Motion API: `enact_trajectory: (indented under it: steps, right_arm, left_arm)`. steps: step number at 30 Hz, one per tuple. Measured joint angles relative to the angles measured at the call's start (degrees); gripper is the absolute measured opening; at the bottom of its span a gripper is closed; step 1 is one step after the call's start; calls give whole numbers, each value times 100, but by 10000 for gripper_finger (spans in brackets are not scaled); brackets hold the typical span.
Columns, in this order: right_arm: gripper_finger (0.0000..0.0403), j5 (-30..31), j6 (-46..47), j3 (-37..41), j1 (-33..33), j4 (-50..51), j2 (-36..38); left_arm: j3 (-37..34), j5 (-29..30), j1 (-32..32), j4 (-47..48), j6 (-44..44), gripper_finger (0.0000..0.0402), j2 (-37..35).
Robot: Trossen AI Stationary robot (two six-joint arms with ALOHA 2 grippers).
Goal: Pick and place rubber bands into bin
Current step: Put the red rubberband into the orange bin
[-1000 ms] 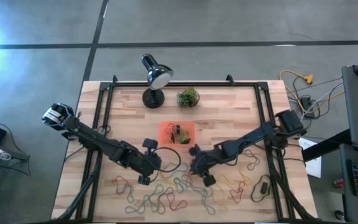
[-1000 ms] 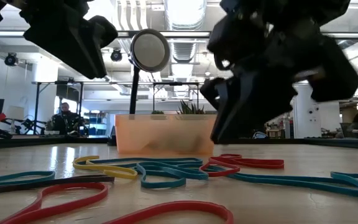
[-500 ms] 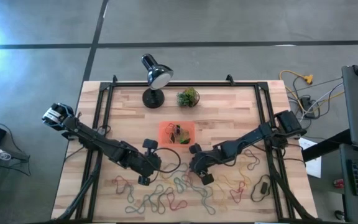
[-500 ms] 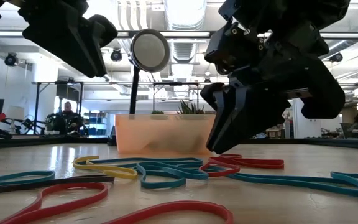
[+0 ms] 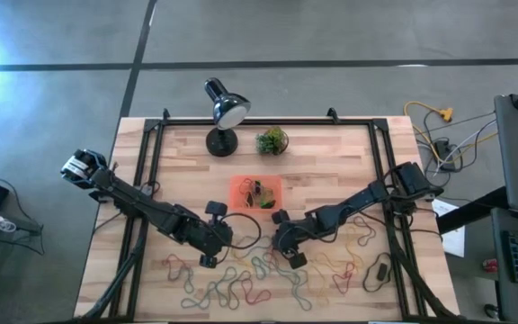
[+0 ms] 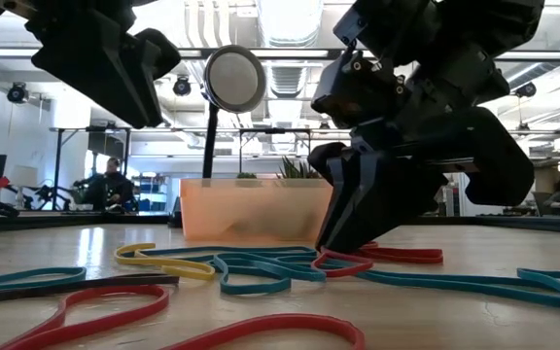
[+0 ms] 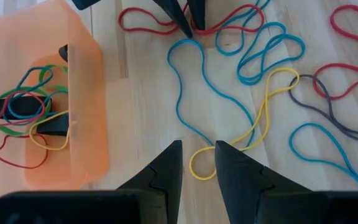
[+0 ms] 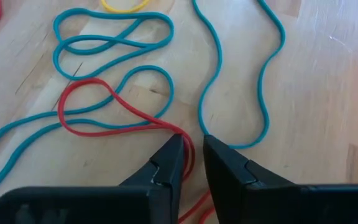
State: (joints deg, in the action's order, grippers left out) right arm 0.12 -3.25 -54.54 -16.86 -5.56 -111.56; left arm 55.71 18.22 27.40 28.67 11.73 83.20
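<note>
Bands point(image 5: 259, 274) lie strewn over the near half of the table point(image 5: 331, 171), a tangle of red, blue, yellow and grey loops. The red band point(image 8: 114, 115) at my right hand point(image 8: 192, 163) is a long, pinched loop; its far end curls round and its near end runs straight in between my two fingers. A blue band point(image 8: 241, 81) snakes past just beside them. My right fingers stand almost together, tips down on the table, with the red strand between them; whether they truly clamp it I cannot tell, since the fingers cover the contact.

From table height that hand point(image 6: 358, 248) sits on the red band point(image 6: 377, 258), its bulk hiding the right end of the bin point(image 6: 251, 209) behind it.

The bin point(image 5: 256, 192) lies mid-table, just beyond both my hands, long side across the table. It already holds a few bands point(image 7: 23, 118) in red, green, blue and yellow.

My left hand point(image 5: 207, 241) hangs above the table beside the bin, fingers slightly apart and holding nothing, over a yellow band point(image 7: 247, 130) crossed with a blue one.

Behind the bin stand a lamp point(image 5: 223, 112) and a plant point(image 5: 272, 140). Far bands blur together from above.
</note>
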Motion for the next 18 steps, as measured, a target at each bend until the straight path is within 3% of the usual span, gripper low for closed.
enact_trajectory:
  steps: [6,18]
  right_arm:
    - [12,-6,-180,23,-9,130,200]
    - [9,179,-304,-33,-71,300,995]
  left_arm:
    - [-14,0,0,-25,7,80,0]
    - [-81,-2,0,-81,15,80,0]
